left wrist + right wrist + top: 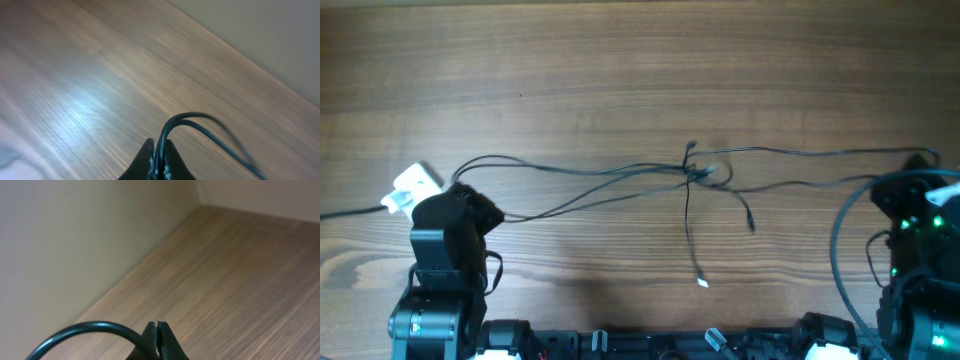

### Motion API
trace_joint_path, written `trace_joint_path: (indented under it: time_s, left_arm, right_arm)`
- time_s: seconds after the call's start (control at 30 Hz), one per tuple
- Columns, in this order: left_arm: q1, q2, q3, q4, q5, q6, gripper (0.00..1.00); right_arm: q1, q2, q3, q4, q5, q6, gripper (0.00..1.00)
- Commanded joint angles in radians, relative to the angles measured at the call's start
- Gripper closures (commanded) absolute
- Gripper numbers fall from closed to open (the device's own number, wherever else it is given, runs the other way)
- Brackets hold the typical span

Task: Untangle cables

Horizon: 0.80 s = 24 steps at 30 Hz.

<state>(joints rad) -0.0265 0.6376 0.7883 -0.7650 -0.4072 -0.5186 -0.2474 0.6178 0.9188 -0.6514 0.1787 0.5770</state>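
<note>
Thin dark cables [600, 175] stretch across the table between my two grippers. They meet in a tangle [696, 173] at mid-table. Two loose ends hang toward the front, one with a pale plug tip [703, 283] and one shorter [751, 225]. My left gripper [465, 195] is shut on the cables' left ends. In the left wrist view, two strands [186, 119] arch out from between its jaws [159, 152]. My right gripper [927, 165] is at the right edge. In the right wrist view, its jaws [157, 330] are shut with a cable [90, 327] looping out to the left.
A white block-shaped part sits on the left gripper, and its cord runs off the left edge. A thick dark arm cable [839, 245] loops beside the right arm. The arm bases stand along the front edge. A pale wall borders the table in both wrist views.
</note>
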Motion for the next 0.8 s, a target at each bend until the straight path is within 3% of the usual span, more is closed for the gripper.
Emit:
trace_joint_path:
  time_s: [0.0, 0.07, 0.23, 0.37, 0.4, 0.47, 0.53, 0.57, 0.63, 0.7, 0.77]
  left_arm:
    - [0.061, -0.003, 0.003, -0.084, -0.339, -0.207, 0.91]
    - [0.138, -0.003, 0.003, -0.131, -0.388, -0.314, 0.89]
    - [0.346, -0.003, 0.003, -0.145, -0.327, -0.377, 0.88]
    - [0.39, -0.002, 0.003, -0.123, -0.265, -0.386, 0.89]
    - [0.39, 0.004, 0.003, -0.101, -0.217, -0.365, 0.92]
    - [0.39, 0.034, 0.003, -0.006, 0.009, -0.205, 0.93]
    - [0.39, 0.076, 0.003, 0.101, 0.37, -0.014, 0.94]
    - [0.39, 0.101, 0.003, 0.153, 0.585, 0.067, 0.94]
    - [0.383, 0.176, 0.003, 0.242, 1.049, 0.201, 0.94]
    - [0.358, 0.284, 0.003, 0.293, 1.41, 0.227, 0.96]
    - [0.311, 0.378, 0.003, 0.319, 1.592, 0.227, 0.96]
  right_arm:
    - [-0.109, -0.016, 0.005, -0.065, 0.148, 0.14, 0.96]
    - [-0.164, -0.015, 0.005, -0.121, 0.251, 0.174, 0.96]
    - [-0.171, -0.013, 0.005, -0.138, 0.38, 0.184, 0.96]
    - [-0.171, 0.034, 0.005, -0.092, 0.287, 0.181, 0.96]
    - [-0.171, 0.067, 0.005, -0.056, 0.165, 0.169, 0.95]
    - [-0.171, 0.148, 0.005, 0.066, -0.18, 0.031, 0.95]
    - [-0.171, 0.24, 0.005, 0.178, -0.564, -0.08, 0.96]
    - [-0.171, 0.278, 0.005, 0.22, -0.723, -0.097, 0.95]
    - [-0.171, 0.418, 0.005, 0.398, -1.296, -0.114, 0.95]
    - [-0.145, 0.552, 0.005, 0.653, -1.731, 0.041, 0.95]
    - [-0.085, 0.634, 0.003, 0.797, -1.802, 0.263, 0.96]
